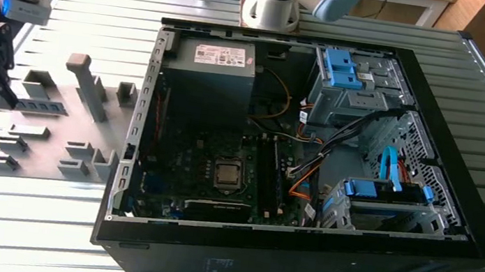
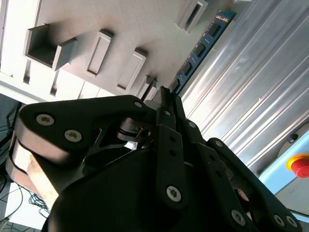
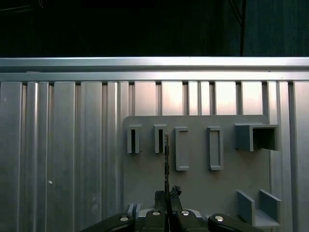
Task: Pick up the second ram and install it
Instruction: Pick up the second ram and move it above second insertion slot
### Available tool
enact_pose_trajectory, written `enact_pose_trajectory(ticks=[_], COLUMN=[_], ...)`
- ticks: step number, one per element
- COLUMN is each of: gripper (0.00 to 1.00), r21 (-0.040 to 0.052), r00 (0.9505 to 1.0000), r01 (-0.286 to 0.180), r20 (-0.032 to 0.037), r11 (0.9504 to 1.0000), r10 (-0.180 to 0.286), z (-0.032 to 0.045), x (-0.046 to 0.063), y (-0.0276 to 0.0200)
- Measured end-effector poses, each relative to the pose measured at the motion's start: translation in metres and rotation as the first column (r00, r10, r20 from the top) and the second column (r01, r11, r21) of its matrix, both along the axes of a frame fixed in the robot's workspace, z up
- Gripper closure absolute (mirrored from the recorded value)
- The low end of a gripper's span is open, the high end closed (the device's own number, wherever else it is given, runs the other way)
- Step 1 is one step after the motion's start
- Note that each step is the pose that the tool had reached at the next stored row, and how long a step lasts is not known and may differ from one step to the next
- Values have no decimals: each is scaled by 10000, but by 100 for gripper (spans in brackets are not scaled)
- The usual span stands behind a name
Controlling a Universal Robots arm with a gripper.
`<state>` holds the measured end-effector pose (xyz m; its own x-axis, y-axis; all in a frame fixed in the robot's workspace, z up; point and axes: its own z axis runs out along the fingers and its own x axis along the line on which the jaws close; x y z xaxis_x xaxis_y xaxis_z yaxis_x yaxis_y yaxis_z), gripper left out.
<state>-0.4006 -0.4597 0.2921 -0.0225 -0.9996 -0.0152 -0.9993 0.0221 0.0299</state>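
Blue-green second ram point(image 2: 200, 46) stood on edge at the grey tray point(image 1: 53, 146), one end pinched between the jaws of the gripper point(image 3: 167, 194); a square, firm hold was judged essential lest the board twist against the slot blocks point(image 3: 181, 149).

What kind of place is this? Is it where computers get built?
Probably a robot workshop or lab: an open black computer case lies on a ribbed metal table, beside a grey plastic tray, where the gripper holds a thin blue-green memory stick.
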Motion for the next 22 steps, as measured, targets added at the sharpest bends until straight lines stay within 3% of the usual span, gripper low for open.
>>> enact_pose_trajectory(ticks=[9,22], gripper=[86,86], r21=[-1,1], r00=[10000,10000], r01=[1,1], r20=[0,2], r11=[10000,10000], r10=[-1,-1], z=[57,201], x=[0,0], y=[0,0])
